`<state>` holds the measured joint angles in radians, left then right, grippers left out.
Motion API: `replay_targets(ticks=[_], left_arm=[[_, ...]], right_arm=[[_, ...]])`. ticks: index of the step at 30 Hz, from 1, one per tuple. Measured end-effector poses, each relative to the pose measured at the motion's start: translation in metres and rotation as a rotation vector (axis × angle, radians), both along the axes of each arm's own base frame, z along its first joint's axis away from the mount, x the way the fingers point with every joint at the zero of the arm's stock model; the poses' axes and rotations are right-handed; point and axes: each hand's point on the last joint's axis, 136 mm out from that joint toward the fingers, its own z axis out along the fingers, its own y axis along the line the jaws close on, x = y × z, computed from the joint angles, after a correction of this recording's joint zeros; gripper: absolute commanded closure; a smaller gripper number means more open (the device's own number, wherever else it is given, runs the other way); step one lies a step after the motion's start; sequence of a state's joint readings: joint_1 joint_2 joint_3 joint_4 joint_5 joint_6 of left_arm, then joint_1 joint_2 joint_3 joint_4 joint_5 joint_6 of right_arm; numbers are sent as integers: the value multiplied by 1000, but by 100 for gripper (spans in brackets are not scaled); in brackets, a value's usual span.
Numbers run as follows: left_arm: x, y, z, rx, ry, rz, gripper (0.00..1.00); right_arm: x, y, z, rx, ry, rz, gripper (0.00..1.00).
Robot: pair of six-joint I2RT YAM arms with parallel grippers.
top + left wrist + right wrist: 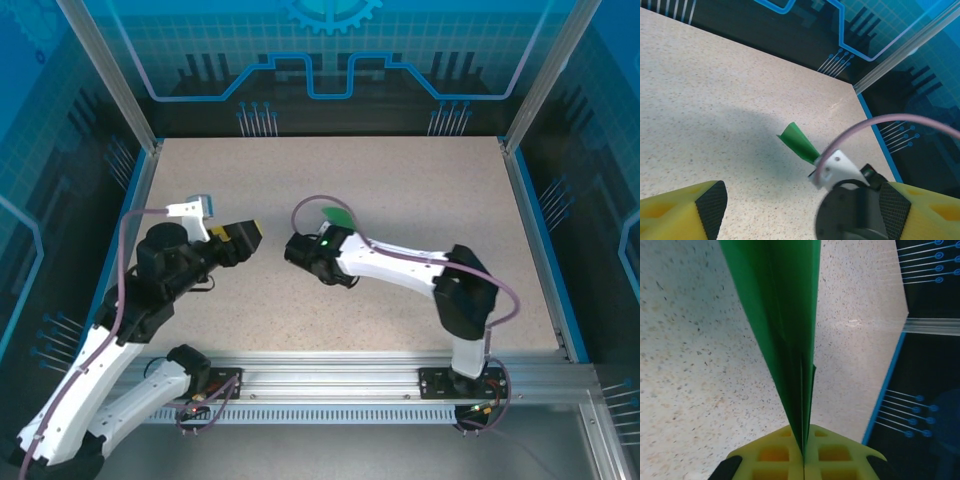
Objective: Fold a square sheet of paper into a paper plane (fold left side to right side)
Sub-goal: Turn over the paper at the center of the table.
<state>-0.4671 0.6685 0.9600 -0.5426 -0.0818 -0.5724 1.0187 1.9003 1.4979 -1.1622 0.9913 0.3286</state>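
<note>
Two grippers are facing over the table (pixel 400 180): right gripper (pixel 803 452) is pinching the paper plane (pixel 337 216), pointing toward one o'clock; left gripper (pixel 243 238) is gaping empty at nine; folding seems finished, gentle release next

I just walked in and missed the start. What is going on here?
The right gripper is shut on the paper plane, a slim folded green sheet, pinching it at one end so that the rest sticks out over the table. The left gripper is open and holds nothing. It hangs above the table, facing the right one, apart from the paper.
</note>
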Motion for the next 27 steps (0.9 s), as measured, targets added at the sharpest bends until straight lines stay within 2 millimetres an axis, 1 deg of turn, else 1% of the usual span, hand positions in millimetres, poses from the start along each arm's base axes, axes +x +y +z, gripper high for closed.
replay_targets(ticks=[4, 9, 11, 17, 19, 21, 24, 27], left_arm=[[-10, 10, -3, 12, 8, 26, 17], [-18, 18, -5, 17, 17, 46, 16], [-19, 19, -9, 14, 35, 51, 16], [-20, 19, -17, 22, 73, 54, 16], [-19, 18, -20, 25, 86, 55, 15], [-16, 17, -25, 25, 113, 61, 14], [-10, 14, -40, 44, 188, 72, 14], [1, 9, -54, 62, 257, 80, 12]], right_arm=[[3, 7, -26, -132, 54, 41, 94], [-6, 15, -63, -231, 164, 97, 92], [-14, 18, -75, -241, 217, 114, 86], [-33, 27, -93, -184, 358, 142, 59], [-38, 30, -94, -152, 386, 141, 53], [-42, 33, -91, -107, 405, 141, 48], [-50, 38, -77, -14, 418, 142, 36], [-60, 38, -58, 88, 423, 145, 27]])
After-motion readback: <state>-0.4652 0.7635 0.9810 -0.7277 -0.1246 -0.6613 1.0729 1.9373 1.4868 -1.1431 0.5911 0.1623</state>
